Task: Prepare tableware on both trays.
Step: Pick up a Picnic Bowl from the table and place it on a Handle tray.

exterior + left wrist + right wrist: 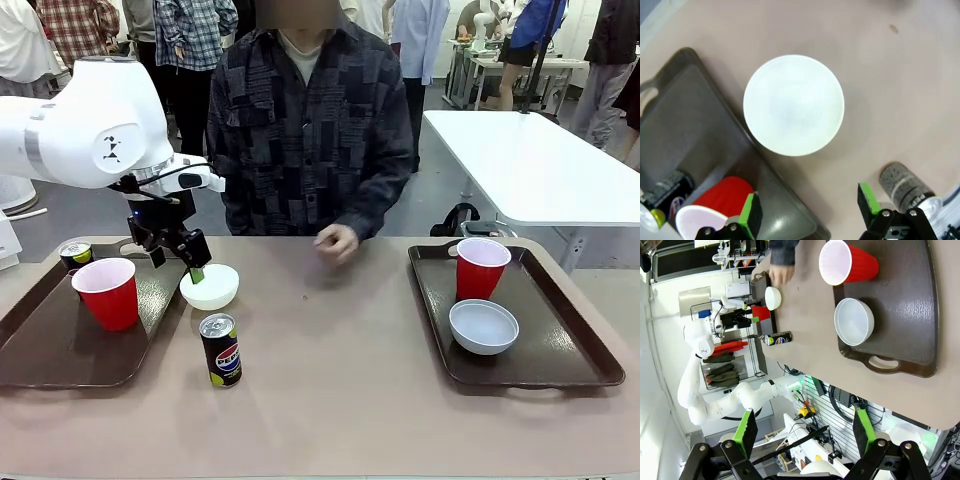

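left hand (809,209) released above white bowl (793,105) | right hand (805,432) released | risk: off-centre clench may skid bowl into brown tray (690,125) rim, lower left

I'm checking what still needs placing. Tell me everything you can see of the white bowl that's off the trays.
The bowl is small, round, smooth and plain white, unmarked. It sits on the bare table just beside the left tray, at its right rim; whether they touch is unclear. The left gripper hovers above it, jaws open, not holding it.
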You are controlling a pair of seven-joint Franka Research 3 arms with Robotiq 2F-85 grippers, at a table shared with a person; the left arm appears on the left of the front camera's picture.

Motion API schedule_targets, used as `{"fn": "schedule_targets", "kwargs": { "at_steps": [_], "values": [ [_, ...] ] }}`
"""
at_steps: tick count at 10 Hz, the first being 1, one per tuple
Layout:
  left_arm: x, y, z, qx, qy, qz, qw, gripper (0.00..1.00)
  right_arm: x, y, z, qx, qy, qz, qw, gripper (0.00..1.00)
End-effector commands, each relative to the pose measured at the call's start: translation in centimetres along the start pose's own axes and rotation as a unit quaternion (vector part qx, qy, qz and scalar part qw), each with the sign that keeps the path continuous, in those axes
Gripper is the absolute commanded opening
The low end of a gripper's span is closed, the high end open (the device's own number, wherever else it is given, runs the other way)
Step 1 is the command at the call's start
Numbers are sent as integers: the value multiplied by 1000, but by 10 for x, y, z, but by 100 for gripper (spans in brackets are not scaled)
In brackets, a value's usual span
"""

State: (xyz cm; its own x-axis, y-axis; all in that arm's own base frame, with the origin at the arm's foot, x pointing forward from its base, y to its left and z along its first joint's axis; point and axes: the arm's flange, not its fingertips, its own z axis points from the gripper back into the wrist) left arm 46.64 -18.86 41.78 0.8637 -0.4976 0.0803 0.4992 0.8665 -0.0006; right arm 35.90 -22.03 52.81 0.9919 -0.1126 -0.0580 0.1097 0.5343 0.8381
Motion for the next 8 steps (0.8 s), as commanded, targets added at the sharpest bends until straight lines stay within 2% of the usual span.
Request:
{"fn": "schedule_targets", "kwargs": {
  "at_steps": [1,8],
  "values": [
    [14,3,-10,17,-4,20,1000,100,0,0,0,3,0,1,1000,100],
    [28,33,-49,26,-18,56,998,100,0,0,0,3,0,1,1000,100]
  ]
}}
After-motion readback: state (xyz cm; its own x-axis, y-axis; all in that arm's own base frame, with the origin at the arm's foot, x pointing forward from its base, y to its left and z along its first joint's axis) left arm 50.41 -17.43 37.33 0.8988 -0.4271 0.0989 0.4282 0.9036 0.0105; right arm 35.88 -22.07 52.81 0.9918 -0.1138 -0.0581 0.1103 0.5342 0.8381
